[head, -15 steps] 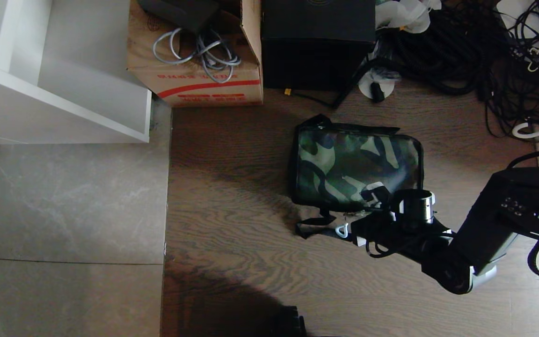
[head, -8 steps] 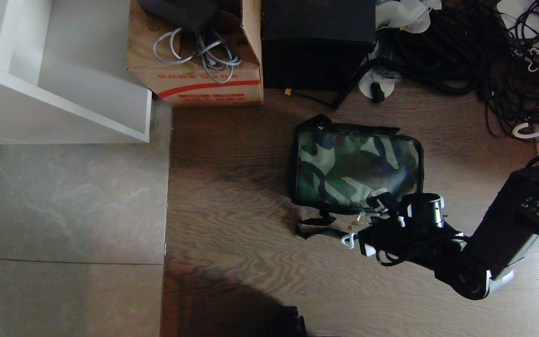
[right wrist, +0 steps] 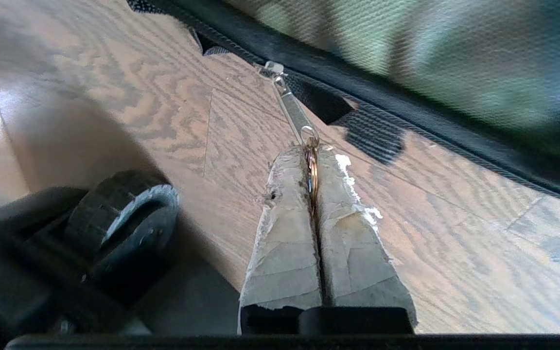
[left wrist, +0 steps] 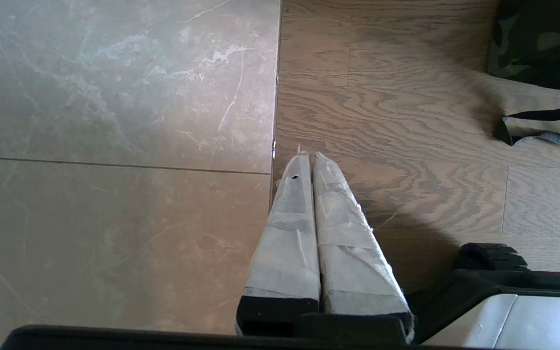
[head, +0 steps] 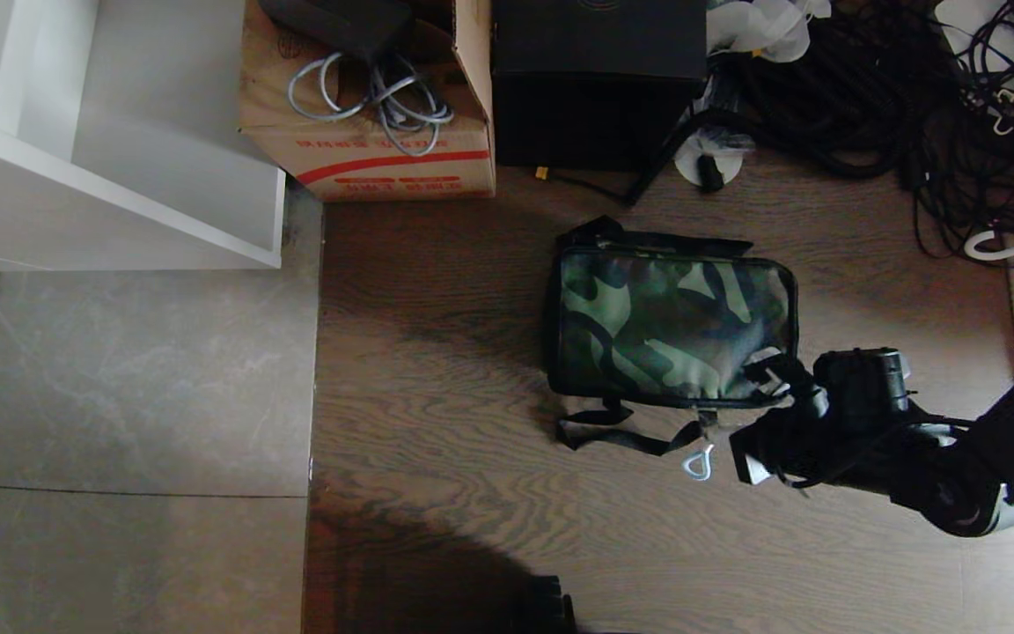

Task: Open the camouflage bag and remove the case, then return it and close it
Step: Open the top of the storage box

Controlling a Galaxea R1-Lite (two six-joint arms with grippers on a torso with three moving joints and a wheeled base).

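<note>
In the head view, the camouflage bag (head: 672,324) lies flat on the wooden floor (head: 437,458), its lid down, with a black strap (head: 621,433) trailing from its near edge. The right gripper (head: 708,451) reaches in from the right side, just off the bag's near right corner, holding a small silver ring (head: 698,463) near the strap. Beyond the bag stand a brown cardboard carton (head: 375,114) holding grey cables and a tall black box (head: 597,84); a tangle of black cables (head: 894,97) fills the far right. The case can be seen.

In the left wrist view, the left gripper (left wrist: 308,156) hangs above the seam between the tiles and the wood with its taped fingers pressed together on nothing, well apart from the bag (left wrist: 537,43).

In the right wrist view, the right gripper (right wrist: 309,155) has its fingers closed tight on a key ring (right wrist: 311,167) fixed to the zipper pull (right wrist: 290,104), which runs taut to the bag's black zipper edge (right wrist: 358,82).
</note>
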